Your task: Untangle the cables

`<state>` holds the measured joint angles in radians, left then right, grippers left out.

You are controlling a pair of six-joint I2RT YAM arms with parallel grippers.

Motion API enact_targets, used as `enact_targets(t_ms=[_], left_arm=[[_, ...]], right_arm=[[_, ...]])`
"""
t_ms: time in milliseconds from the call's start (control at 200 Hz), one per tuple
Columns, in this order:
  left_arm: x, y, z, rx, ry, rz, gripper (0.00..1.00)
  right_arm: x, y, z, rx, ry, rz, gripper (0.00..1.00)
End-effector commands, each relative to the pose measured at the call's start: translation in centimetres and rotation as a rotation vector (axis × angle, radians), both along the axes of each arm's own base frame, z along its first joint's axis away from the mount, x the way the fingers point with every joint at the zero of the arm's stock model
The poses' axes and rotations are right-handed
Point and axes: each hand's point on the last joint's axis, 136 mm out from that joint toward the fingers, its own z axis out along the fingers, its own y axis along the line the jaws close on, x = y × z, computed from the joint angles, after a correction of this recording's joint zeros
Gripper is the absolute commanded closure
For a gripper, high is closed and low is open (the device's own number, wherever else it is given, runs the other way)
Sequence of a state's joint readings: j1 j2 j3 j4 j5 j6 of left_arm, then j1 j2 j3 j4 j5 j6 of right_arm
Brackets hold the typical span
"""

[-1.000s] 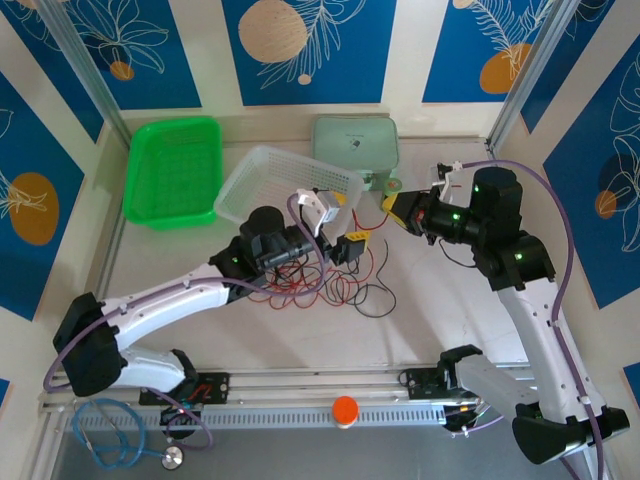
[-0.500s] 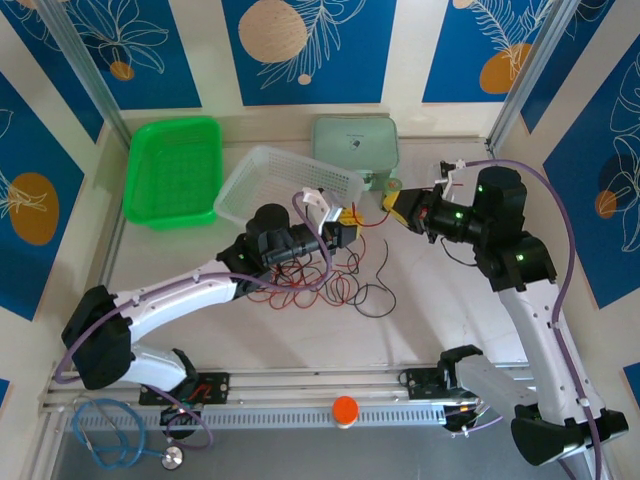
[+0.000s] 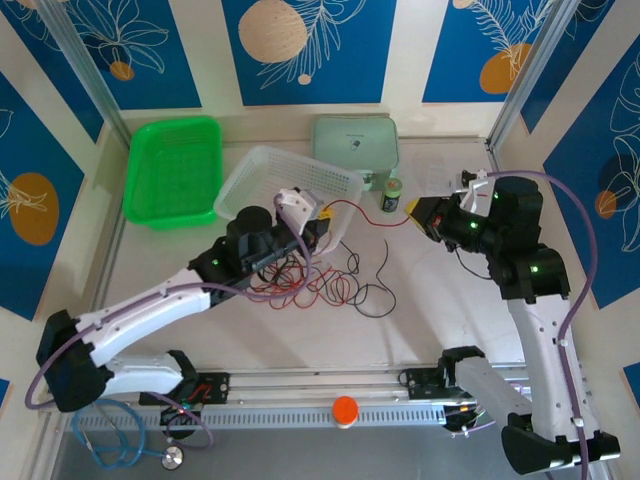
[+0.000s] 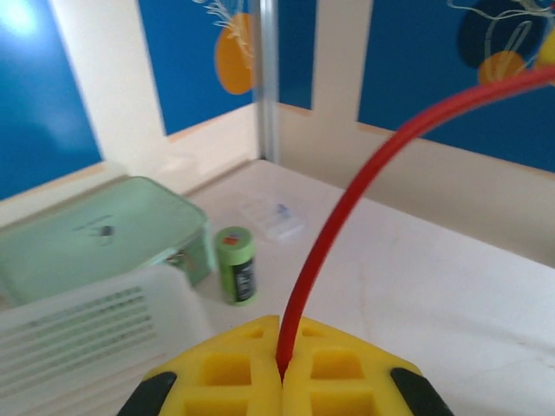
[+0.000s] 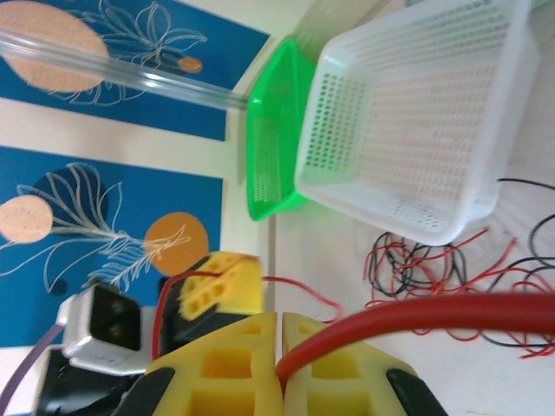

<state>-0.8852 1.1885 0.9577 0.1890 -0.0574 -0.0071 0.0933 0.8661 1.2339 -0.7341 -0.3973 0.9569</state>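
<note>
A span of the red cable (image 3: pixel 365 208) runs in a slack curve between my two grippers above the table. My left gripper (image 3: pixel 322 213) is shut on one end of it beside the white basket; the red strand rises out of its yellow jaws (image 4: pixel 282 368). My right gripper (image 3: pixel 421 212) is shut on the other end, the red cable (image 5: pixel 416 314) curving away from the pinch (image 5: pixel 279 371). The rest of the red cable lies in a tangle (image 3: pixel 305 280) with the black cable (image 3: pixel 380 268) on the table below the left gripper; the same tangle (image 5: pixel 434 269) shows in the right wrist view.
A white basket (image 3: pixel 262 160) and a green basket (image 3: pixel 173 170) stand at the back left. A mint box (image 3: pixel 355 145) and a small green bottle (image 3: pixel 392 194) stand at the back middle. An orange knob (image 3: pixel 345 410) and a stethoscope (image 3: pixel 110 440) lie at the near rail.
My left gripper has closed on the red cable and drawn back left. The right arm has pulled right, uncovering the green bottle.
</note>
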Motion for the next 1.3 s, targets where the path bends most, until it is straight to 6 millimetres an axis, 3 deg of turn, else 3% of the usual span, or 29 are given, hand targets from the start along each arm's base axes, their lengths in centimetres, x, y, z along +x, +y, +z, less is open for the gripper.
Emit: enact_targets(t_ms=[0,305,445,595,655,755,865,955,1126,1296], left_arm=[[1.0,3.4,-2.7,0.155,-0.008,0.137,1.0],[-1.3,6.2,-7.3,0.215,0.114,0.159,1.0],[-2.2,6.4,-7.4,0.192,0.136,0.147,1.0],[-2.1,6.7,-6.1,0.167,0.121,0.166,1.0],[-2.0,6.9,-5.4,0.154,0.113,0.18,1.0],[-1.8,7.1,-3.8,0.133,0.111,0.199,1.0],[-1.7,7.1,-2.4,0.129,0.124,0.206,1.0],[-1.5,7.4,-1.1,0.139,0.144,0.226,1.0],[-0.5,8.7,2.6,0.193,0.17,0.326,1.0],[2.3,12.8,6.3,0.296,0.161,0.59,1.0]], right_arm=[[-0.5,-1.4,-0.9,-0.04,-0.003,-0.048,1.0],[1.0,-2.9,-2.1,0.018,0.01,-0.132,1.0],[1.8,-2.6,-2.4,0.053,0.02,-0.119,1.0],[1.9,-2.0,-2.8,0.078,0.027,-0.083,1.0],[1.7,-1.8,-2.9,0.077,0.024,-0.066,0.83],[1.1,-1.5,-2.8,0.072,0.001,-0.043,0.41],[0.4,-1.3,-2.5,0.057,-0.023,-0.015,0.14],[-0.4,-1.0,-2.5,0.044,-0.024,0.011,0.07],[-1.9,-0.7,-3.1,0.021,-0.019,0.053,0.06],[-2.9,-0.3,-4.0,0.023,-0.014,0.092,0.06]])
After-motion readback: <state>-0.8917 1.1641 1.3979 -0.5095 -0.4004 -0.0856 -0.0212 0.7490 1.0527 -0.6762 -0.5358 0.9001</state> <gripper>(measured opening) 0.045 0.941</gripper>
